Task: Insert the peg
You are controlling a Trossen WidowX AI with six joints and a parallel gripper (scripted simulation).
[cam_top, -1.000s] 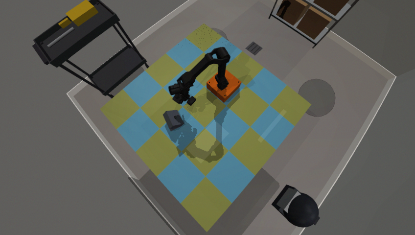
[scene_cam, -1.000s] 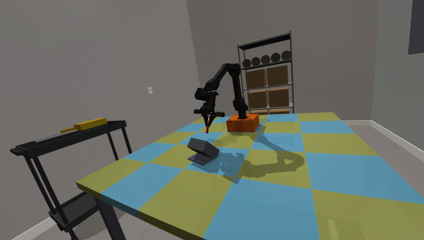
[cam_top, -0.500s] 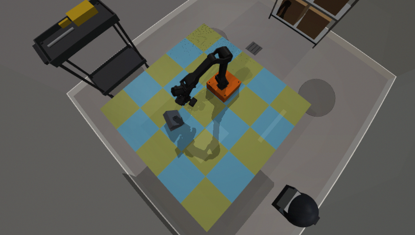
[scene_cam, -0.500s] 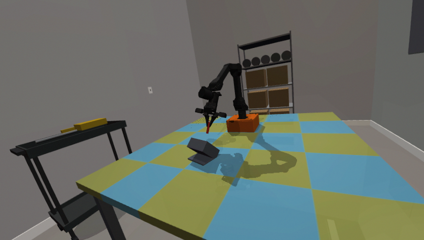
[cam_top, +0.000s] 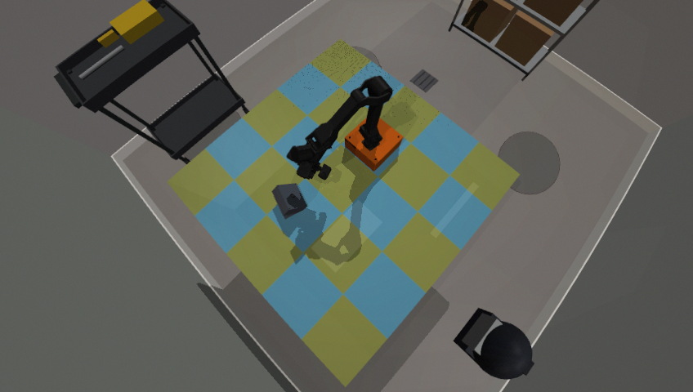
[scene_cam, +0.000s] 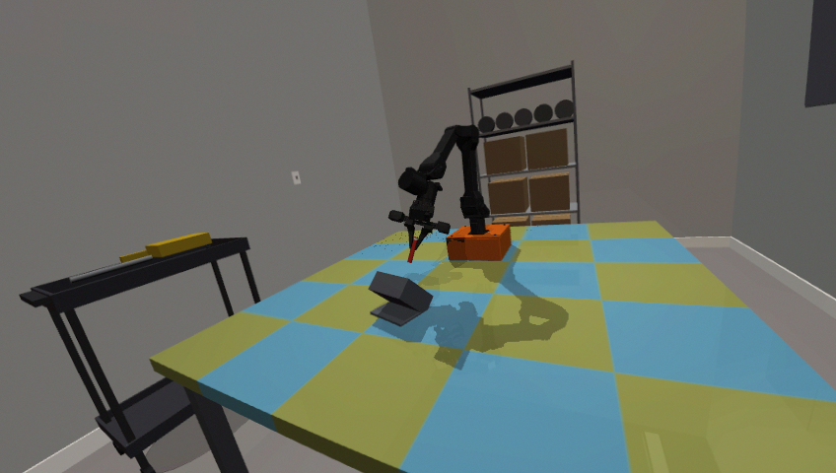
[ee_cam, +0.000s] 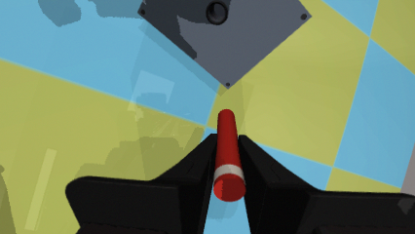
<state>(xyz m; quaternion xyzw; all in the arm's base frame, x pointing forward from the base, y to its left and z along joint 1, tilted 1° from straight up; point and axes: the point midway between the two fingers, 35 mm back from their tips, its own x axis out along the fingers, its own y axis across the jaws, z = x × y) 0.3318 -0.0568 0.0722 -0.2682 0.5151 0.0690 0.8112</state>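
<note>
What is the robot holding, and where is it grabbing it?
The tool is shut on the red peg, pinching its sides near the end with the white band, leaving the other end sticking out.

Overhead, table-side, and fingertip-close wrist views

— What does the peg [ee_cam: 227,155] feel like in my fingers?
— Smooth, glossy red, plastic-looking, with a pale band; my fingers look matt black.
— And the panel [ee_cam: 234,41]?
— Flat, matt grey, over a faintly reflective checkered table [ee_cam: 302,112].

Grey walls enclose a checkered table [scene_cam: 645,328]; a black cart [scene_cam: 134,275] beside one edge, a shelf [scene_cam: 524,152] of boxes behind.
</note>
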